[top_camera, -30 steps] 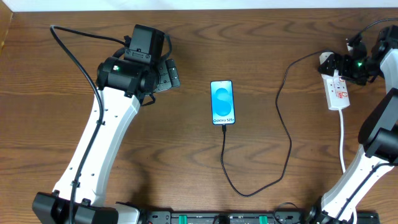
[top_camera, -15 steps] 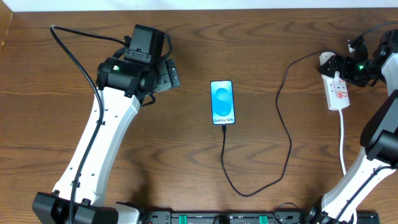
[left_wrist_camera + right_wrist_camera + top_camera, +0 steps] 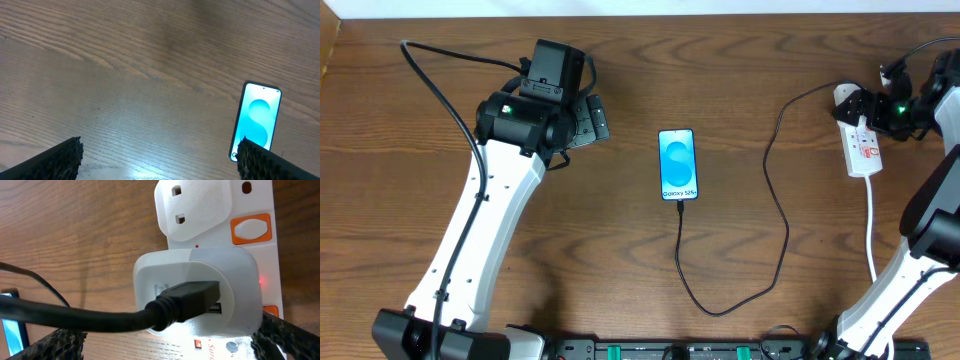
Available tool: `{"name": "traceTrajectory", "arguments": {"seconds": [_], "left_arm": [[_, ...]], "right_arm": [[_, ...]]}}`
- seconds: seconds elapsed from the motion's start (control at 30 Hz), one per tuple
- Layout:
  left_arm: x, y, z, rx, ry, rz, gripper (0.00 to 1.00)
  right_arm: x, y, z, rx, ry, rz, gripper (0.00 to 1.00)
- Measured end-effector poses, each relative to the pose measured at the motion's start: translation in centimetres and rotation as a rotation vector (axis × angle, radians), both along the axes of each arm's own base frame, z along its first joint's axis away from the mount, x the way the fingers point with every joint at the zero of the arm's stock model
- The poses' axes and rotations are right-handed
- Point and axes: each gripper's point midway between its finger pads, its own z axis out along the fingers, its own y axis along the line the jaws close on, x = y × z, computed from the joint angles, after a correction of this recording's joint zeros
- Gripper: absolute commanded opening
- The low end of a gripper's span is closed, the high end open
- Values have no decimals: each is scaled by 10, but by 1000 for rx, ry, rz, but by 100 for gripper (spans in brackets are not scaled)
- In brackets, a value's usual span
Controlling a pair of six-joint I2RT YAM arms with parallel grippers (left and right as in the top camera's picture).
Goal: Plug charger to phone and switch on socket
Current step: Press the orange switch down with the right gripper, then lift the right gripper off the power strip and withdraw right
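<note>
We see the phone point(image 3: 678, 164) lying flat at the middle of the tabletop point(image 3: 620, 240). Its long axis runs from the far edge to the near edge, with the screen up and the lettered end toward the near edge. The left gripper point(image 3: 160, 162) hangs to its left, nearer the far edge and apart from it, jaws wide and holding nothing.

The charger point(image 3: 782, 215) is plugged into the phone's near end. Its black cable runs toward the near edge, loops right, then climbs toward the far right corner to its white adapter point(image 3: 200, 290), seated in the socket point(image 3: 861, 145).

The socket lies along the right edge, its long axis roughly far to near, and a small red light shows beside the adapter. The right gripper point(image 3: 170, 347) hovers over the adapter, jaws wide and gripping nothing.
</note>
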Motion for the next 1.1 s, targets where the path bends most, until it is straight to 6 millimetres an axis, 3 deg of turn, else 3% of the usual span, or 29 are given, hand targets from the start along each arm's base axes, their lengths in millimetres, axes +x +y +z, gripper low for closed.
{"name": "traceTrajectory", "arguments": {"seconds": [0.43,0.63,1.1], "left_arm": [[0,0,0,0,0,0,98],[0,0,0,0,0,0,98],[0,0,0,0,0,0,98]], "right_arm": [[0,-1,0,3,-2,-11,99],[-19,13,7,91,90,-12,99],[-25,-19,60,-29,122,-108,99]]}}
